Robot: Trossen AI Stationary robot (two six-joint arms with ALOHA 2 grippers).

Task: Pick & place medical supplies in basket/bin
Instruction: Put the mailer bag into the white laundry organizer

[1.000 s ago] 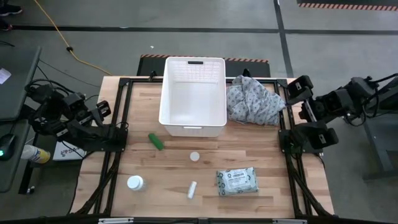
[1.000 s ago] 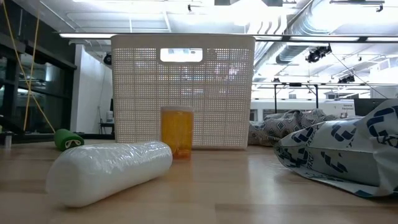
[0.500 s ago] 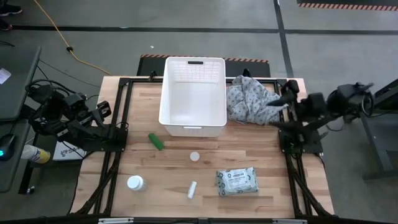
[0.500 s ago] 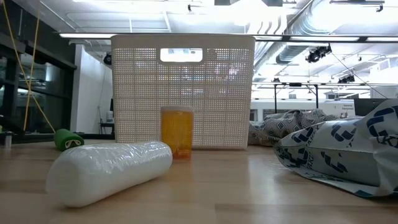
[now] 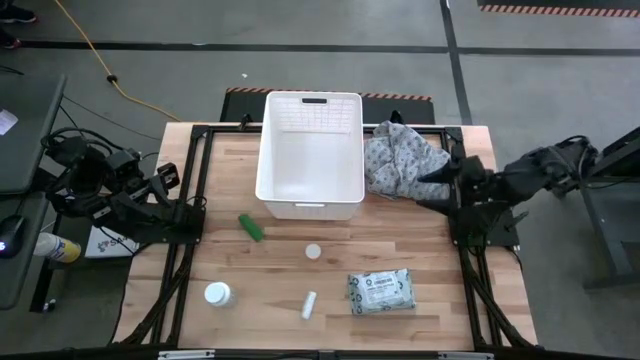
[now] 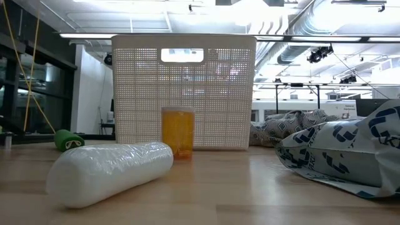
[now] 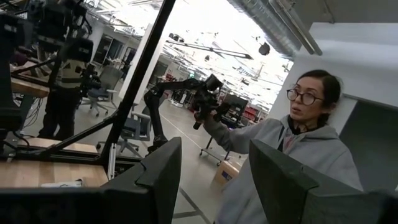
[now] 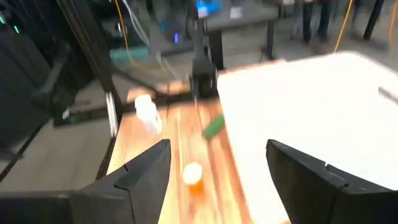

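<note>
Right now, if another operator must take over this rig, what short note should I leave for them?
Left gripper: open, empty, parked off the table's left edge.
Right gripper: open, empty, at the right edge near the grey cloth, pointing across the table.
White bin: far centre of the table, nothing visible inside.
Supplies, all on the wood in front of the bin: green cylinder, small capped bottle, white bottle, white tube, wipes packet.
Done: nothing placed yet.
Left: pick all five items and put them into the bin.
</note>
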